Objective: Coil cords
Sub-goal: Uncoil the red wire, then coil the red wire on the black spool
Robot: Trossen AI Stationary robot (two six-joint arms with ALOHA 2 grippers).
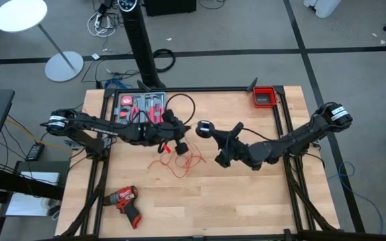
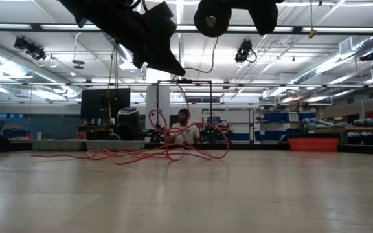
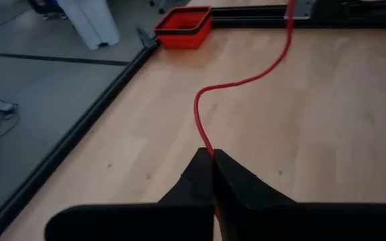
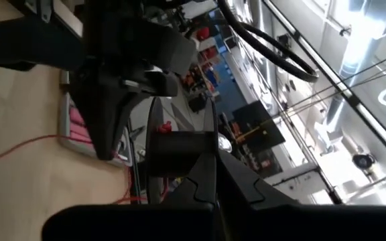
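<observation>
1. Jaws of the left gripper [image 3: 212, 161] are pinched together on the thin red wire [image 1: 183, 161], raised above the middle of the wooden surface [image 1: 246, 201]; the wire runs out from the fingertips in a curve.
2. Most of the red wire lies in a loose tangle on the surface just below the left gripper, well clear of every edge.
3. Behind it, a tool tray [image 1: 139, 107] sits against the far edge; the black cable [image 1: 179, 104] loops up beside it.
4. Jaws of the right gripper [image 4: 213, 161] are closed and hang near the left gripper over the centre.
5. Near the left front edge lies a red drill [image 1: 124, 201]; a red bin [image 1: 265, 97] sits at the far right corner. Bare wood fills the front right.
</observation>
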